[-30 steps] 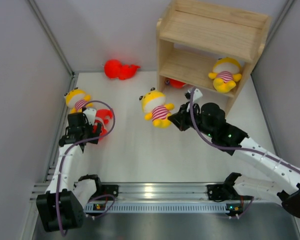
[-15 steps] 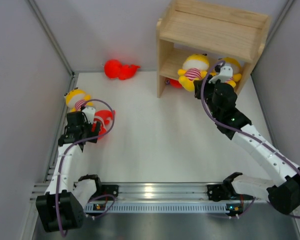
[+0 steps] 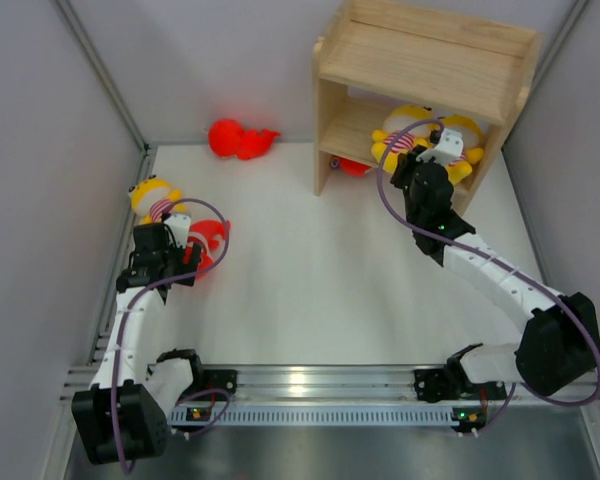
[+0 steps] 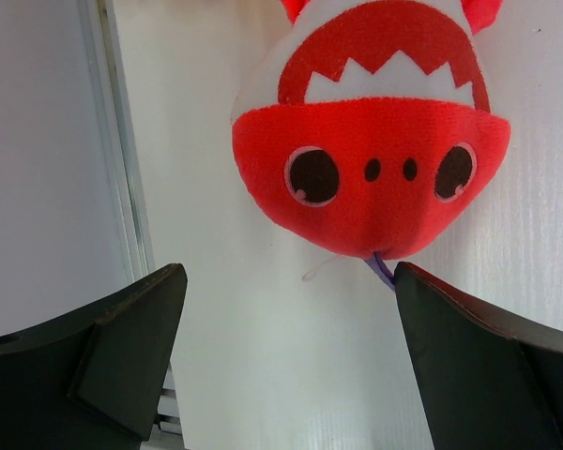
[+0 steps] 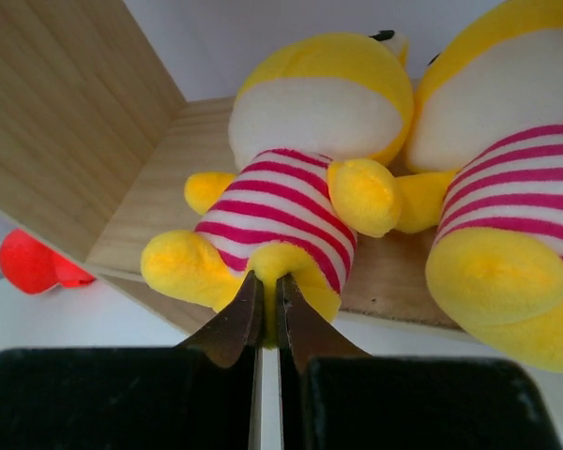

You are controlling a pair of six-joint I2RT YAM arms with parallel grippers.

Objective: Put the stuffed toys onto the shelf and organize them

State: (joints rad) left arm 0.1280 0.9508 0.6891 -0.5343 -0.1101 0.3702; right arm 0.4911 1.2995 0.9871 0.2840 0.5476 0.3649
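Now – right tool clamped on yellow plush, carried onto shelf | left tool spread wide, empty

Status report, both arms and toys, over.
Right gripper shut on yellow striped plush, on lower shelf board, against second yellow plush. Left gripper open, red shark just ahead.

Bright, even light; soft shadows.

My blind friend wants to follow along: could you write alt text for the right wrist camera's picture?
The right gripper, shut, pinches the underside of a yellow striped plush animal lying on a wooden shelf, right beside a second yellow plush. A red toy peeks out at lower left.
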